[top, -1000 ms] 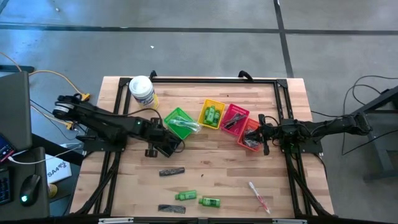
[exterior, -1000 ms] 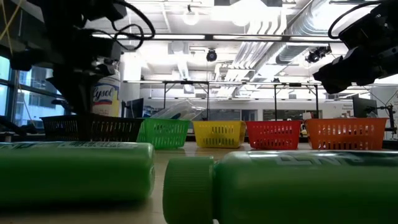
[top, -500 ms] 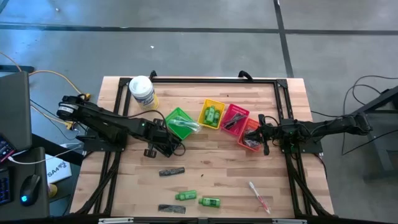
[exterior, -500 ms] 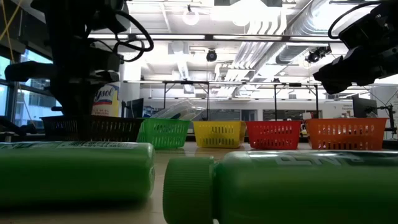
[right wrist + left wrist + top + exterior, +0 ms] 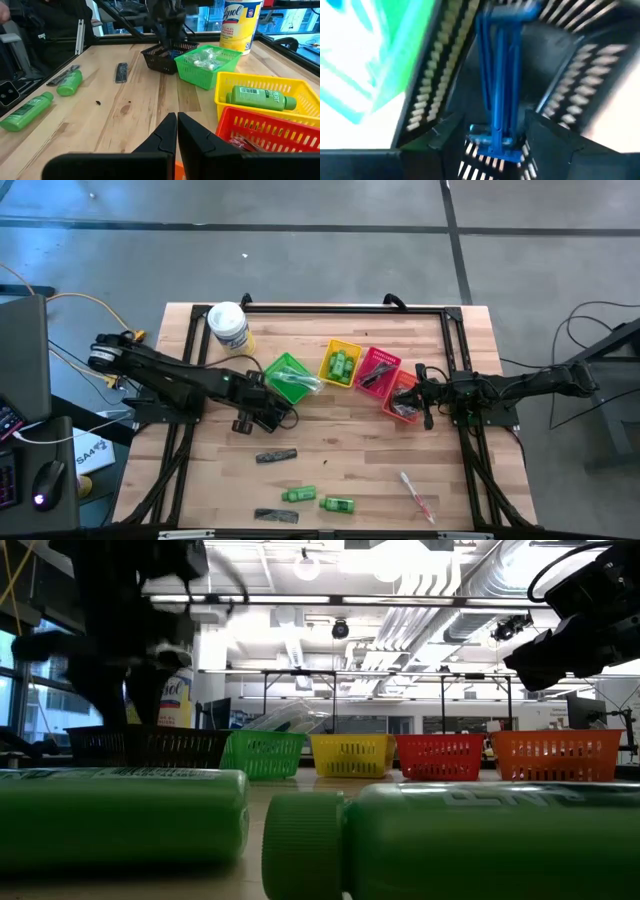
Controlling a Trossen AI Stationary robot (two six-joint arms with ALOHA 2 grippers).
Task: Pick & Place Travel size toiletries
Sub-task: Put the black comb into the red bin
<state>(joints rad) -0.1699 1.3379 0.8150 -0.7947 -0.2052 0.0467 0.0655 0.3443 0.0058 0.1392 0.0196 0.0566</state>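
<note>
The left gripper [image 5: 272, 417] hangs over the black basket [image 5: 162, 57] near the middle of the bench [image 5: 340, 445], a pale wood-plank top framed by a black metal rail. In its wrist view its two dark fingers [image 5: 552, 145] stand apart on either side of a blue-handled razor [image 5: 501, 85], which lies inside the black basket, handle running away from the gripper; no finger presses on it, so the razor looks let go.

Just beyond this gripper sits the green basket [image 5: 287, 377] with a clear-wrapped toothbrush [image 5: 300, 383] in it, then the yellow basket [image 5: 340, 364] holding green mini bottles [image 5: 343, 365], the red basket [image 5: 377, 370] and the orange basket [image 5: 402, 396]. A white-lidded tub with a yellow label [image 5: 229, 326] stands at the bench's far corner on the left arm's side.

On the open wood nearer than the left gripper lie a dark mesh bundle [image 5: 275, 455], two green bottles [image 5: 298, 494], a flat black comb [image 5: 275, 516] and another wrapped toothbrush [image 5: 416, 495].

The right gripper [image 5: 424, 408] waits clenched above the orange basket.

The floor [image 5: 320, 240] around the bench is grey concrete with dark seams. In the low view, bright ceiling lights [image 5: 310, 565] and exposed ducts [image 5: 430, 600] fill the room behind the row of baskets.
</note>
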